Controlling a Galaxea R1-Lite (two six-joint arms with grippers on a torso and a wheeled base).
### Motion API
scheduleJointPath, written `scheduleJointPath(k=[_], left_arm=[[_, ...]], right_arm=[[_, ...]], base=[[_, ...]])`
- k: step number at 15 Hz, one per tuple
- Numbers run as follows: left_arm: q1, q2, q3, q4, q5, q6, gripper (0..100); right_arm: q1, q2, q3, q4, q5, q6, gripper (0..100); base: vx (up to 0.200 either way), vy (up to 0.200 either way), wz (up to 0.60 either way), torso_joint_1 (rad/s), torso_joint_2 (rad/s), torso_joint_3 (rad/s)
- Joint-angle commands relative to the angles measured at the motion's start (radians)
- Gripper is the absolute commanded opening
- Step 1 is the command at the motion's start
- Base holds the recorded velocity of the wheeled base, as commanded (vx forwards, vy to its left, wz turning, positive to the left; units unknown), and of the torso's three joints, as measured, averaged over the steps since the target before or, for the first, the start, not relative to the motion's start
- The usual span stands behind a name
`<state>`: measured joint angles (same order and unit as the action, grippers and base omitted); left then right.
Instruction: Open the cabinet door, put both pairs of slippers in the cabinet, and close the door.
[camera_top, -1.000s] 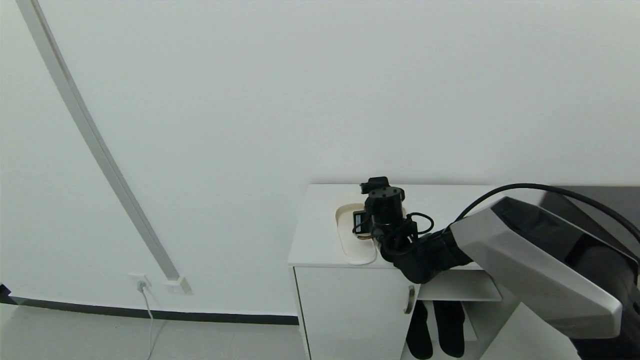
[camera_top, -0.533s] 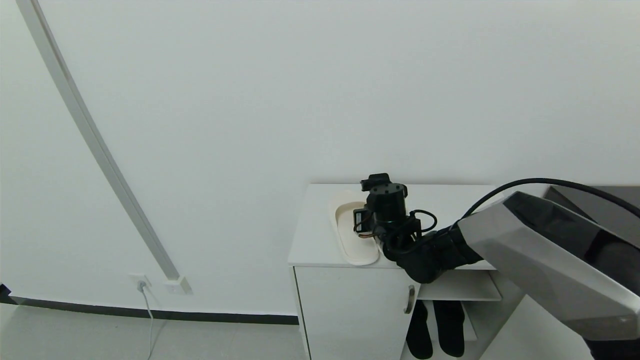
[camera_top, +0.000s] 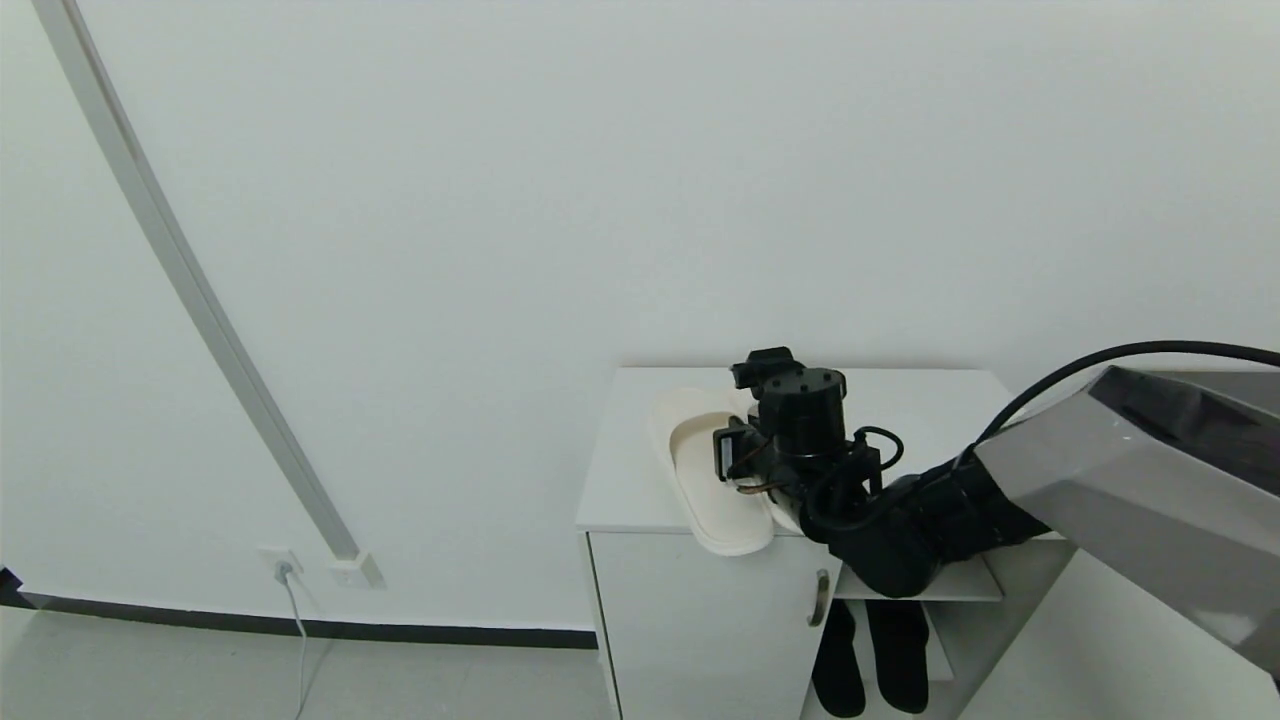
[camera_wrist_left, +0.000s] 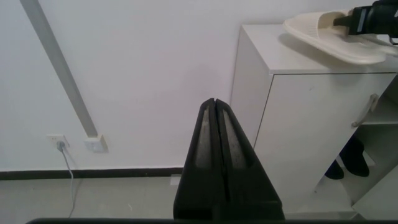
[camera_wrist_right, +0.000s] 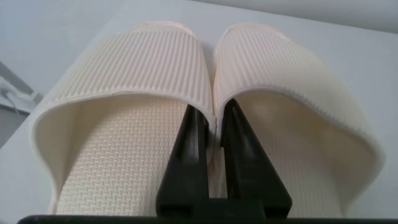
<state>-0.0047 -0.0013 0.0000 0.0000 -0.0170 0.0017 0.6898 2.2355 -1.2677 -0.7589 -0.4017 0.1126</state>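
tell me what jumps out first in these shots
The right gripper pinches the inner straps of a pair of cream slippers atop the white cabinet, at its front edge. Below, a pair of black slippers sits in the open compartment beside the shut door.

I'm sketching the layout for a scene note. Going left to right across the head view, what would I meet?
wall socket → cream slippers → black slippers
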Motion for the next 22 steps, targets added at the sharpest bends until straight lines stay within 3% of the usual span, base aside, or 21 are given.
scheduleJointPath(k=[1, 5, 11, 22], left_arm=[[0.000, 0.001, 0.000, 0.000, 0.000, 0.000, 0], [0.000, 0.001, 0.000, 0.000, 0.000, 0.000, 0], [0.000, 0.001, 0.000, 0.000, 0.000, 0.000, 0], [0.000, 0.001, 0.000, 0.000, 0.000, 0.000, 0]], right_arm=[[0.005, -0.097, 0.088, -0.003, 0.047, -0.001, 0], [0.016, -0.226, 0.240, -0.003, 0.129, -0.001, 0], [0.080, -0.401, 0.475, -0.036, 0.138, 0.007, 0], [0.096, -0.415, 0.531, -0.037, 0.136, 0.002, 0]], base=[[0.000, 0.000, 0.00, 0.000, 0.00, 0.000], [0.000, 0.000, 0.00, 0.000, 0.00, 0.000], [0.000, 0.000, 0.00, 0.000, 0.00, 0.000], [0.000, 0.000, 0.00, 0.000, 0.00, 0.000]])
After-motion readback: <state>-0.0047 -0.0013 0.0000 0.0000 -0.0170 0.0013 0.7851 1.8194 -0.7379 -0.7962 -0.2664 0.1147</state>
